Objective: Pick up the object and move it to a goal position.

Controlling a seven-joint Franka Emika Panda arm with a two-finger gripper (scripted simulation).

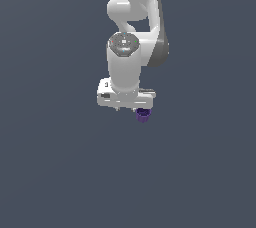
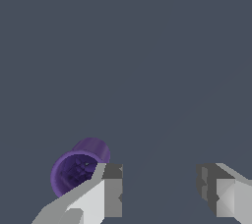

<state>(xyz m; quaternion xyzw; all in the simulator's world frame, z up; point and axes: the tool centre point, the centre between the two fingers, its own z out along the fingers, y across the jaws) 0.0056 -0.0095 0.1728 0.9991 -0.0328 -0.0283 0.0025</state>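
The object (image 2: 78,168) is a small dark purple cup with a rim. It stands upright, so its open mouth faces the wrist camera. My gripper (image 2: 160,188) is open, its two fingers wide apart with only bare floor between them. The cup sits outside the gap, right against the outer side of one finger (image 2: 106,193), which covers part of its rim. In the exterior view the white hand (image 1: 126,98) points straight down. The object (image 1: 143,116) peeks out from under the hand's end on the exterior view's right. The fingertips are just visible there.
A plain dark grey floor (image 1: 60,172) fills both views. The white arm (image 1: 135,27) rises above the hand toward the top of the exterior view.
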